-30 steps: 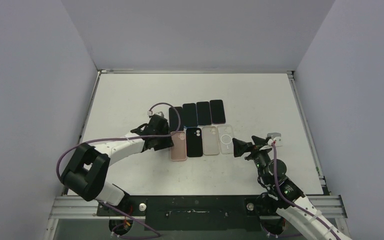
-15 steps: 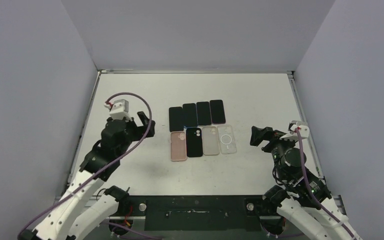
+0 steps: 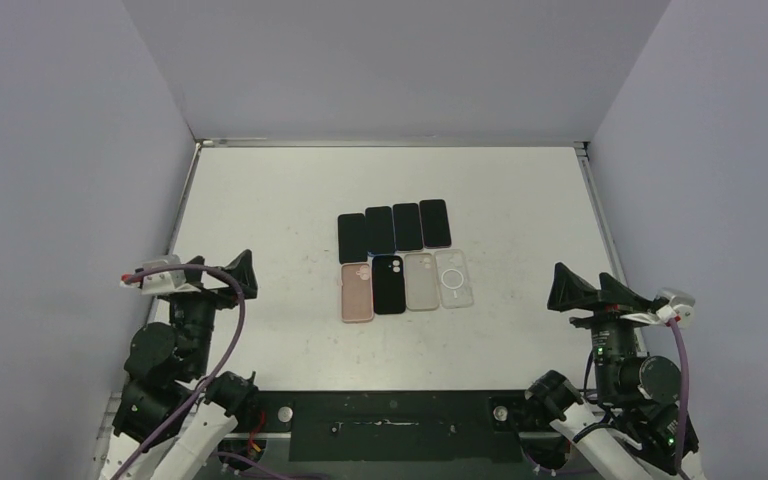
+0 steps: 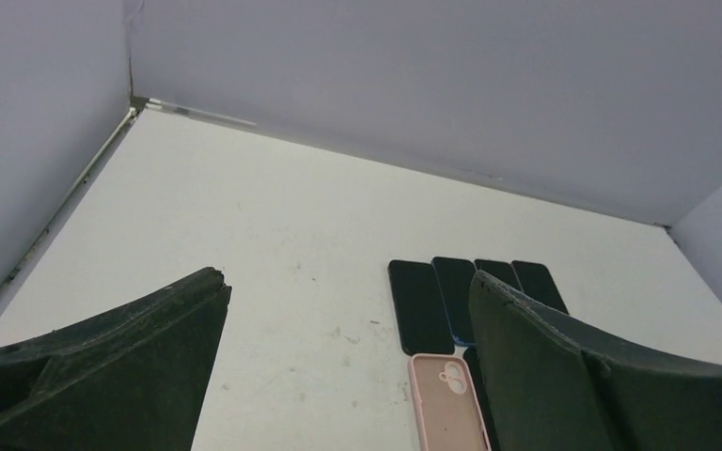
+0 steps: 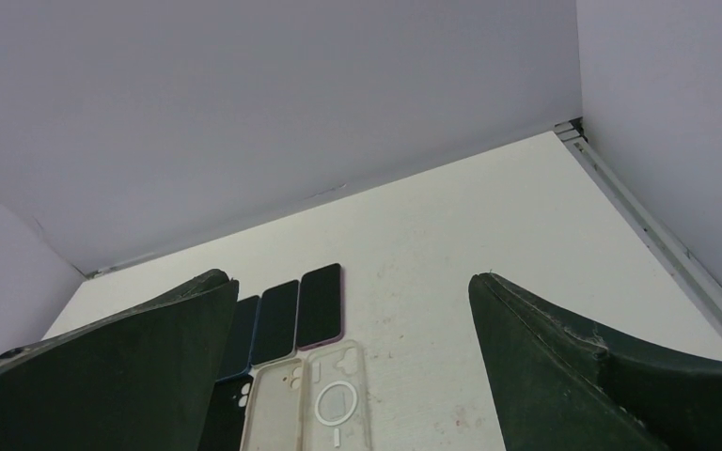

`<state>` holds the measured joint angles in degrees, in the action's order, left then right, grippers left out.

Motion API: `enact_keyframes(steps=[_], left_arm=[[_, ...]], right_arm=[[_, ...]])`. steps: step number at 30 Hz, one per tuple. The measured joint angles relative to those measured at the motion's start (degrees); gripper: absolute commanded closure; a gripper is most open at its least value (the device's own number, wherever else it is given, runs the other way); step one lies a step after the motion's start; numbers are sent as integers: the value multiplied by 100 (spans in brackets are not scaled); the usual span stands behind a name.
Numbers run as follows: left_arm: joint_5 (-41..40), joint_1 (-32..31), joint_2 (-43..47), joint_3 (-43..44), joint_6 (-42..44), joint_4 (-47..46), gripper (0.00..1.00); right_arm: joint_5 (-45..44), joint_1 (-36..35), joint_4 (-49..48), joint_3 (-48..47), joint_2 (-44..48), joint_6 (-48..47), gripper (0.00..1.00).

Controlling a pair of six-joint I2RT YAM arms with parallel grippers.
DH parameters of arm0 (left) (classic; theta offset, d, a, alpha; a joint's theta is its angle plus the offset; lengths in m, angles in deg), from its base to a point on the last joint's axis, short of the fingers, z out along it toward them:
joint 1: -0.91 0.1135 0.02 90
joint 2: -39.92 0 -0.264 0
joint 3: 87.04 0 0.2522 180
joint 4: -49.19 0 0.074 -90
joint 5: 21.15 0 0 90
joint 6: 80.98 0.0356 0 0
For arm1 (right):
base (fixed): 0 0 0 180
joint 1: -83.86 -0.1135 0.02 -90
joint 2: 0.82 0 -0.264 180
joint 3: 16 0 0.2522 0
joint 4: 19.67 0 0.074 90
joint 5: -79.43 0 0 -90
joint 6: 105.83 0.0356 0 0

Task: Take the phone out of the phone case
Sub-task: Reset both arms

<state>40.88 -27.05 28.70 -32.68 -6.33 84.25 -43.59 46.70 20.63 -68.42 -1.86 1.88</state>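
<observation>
1. top view: my left gripper [image 3: 218,272] sits at the near left corner of the table [image 3: 280,190] and my right gripper [image 3: 590,290] at the near right corner. both are well apart from the goods. both stand wide open with nothing between the jaws.
2. top view: four phones [image 3: 407,226] lie flat in a row at mid-table. four cases lie in a second row just in front of them: pink case [image 3: 357,291], black case [image 3: 389,284], beige case [image 3: 421,280], clear case [image 3: 453,278]. i cannot tell whether the two rows touch.
3. left wrist view: my fingers [image 4: 122,366] are spread wide, and bare table, the leftmost phones and part of the pink case show between them. the pink case lies flat ahead, its camera cut-out showing, with the phones just behind it. my right-hand finger hides most of the other cases.
4. right wrist view: my fingers [image 5: 611,376] are spread wide and hold nothing. the clear and beige cases lie ahead, with the phones just behind them. the table shows through the clear case, so no phone sits in it.
5. progress, my judgement: every phone in sight lies bare outside a case, and the pink, beige and clear cases look empty. the black case is too dark to confirm. i judge the removal done, with no further grip called for.
</observation>
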Motion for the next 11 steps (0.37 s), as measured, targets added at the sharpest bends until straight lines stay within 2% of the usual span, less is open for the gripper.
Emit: enact_keyframes(steps=[4,11], left_arm=[[-4,4,-92,-302,13,72,3],[2,140,-120,-334,15,105,3]], right_arm=[[-31,-2,2,13,37,-24,0],[13,-2,-37,55,37,-61,0]])
